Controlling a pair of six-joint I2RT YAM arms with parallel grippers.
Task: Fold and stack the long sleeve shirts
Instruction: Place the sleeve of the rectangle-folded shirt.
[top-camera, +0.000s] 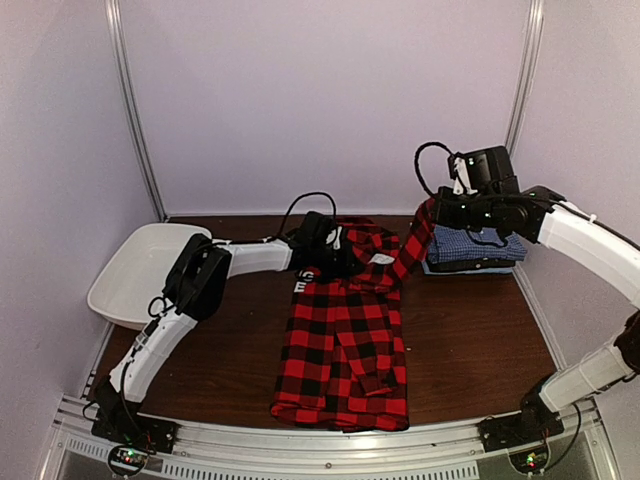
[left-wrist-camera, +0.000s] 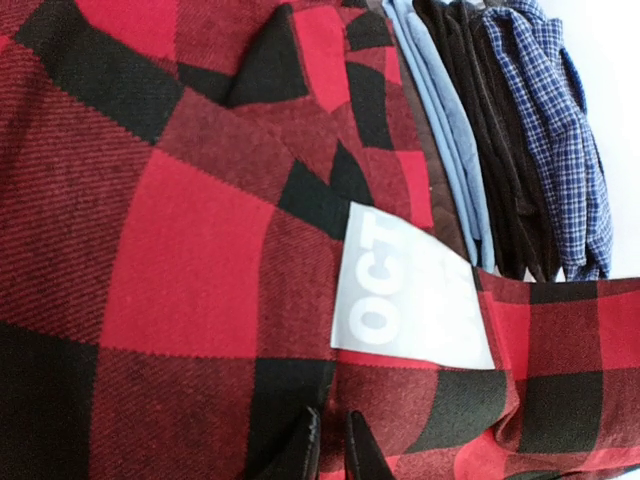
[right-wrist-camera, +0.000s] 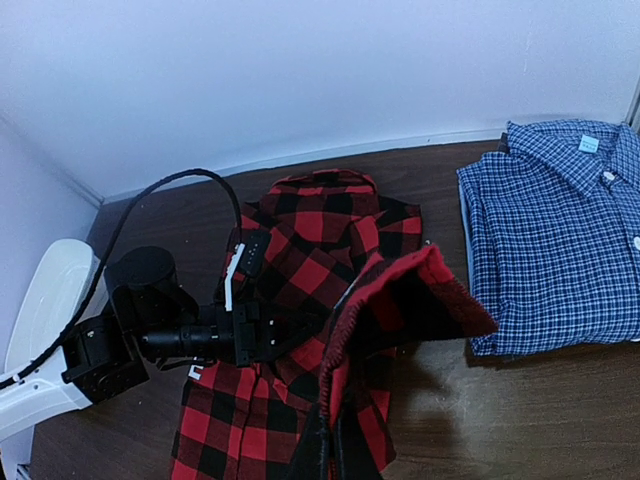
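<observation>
Red-black buffalo-plaid shirt (top-camera: 345, 350), blue-white checked shirt (top-camera: 478, 245) — white tub (top-camera: 140, 270)

Soft, even light from overhead; the pale walls (top-camera: 330, 100) tint lilac. The red plaid shirt (top-camera: 345, 350) reads clearly in every view, though close up its white label (left-wrist-camera: 405, 290) glares and the left fingers (left-wrist-camera: 300, 452) below it blur. Its lifted sleeve shades the table (right-wrist-camera: 520, 420) beside it.

white label (left-wrist-camera: 405, 290) reading "OCT", on red plaid shirt (left-wrist-camera: 180, 260)
</observation>
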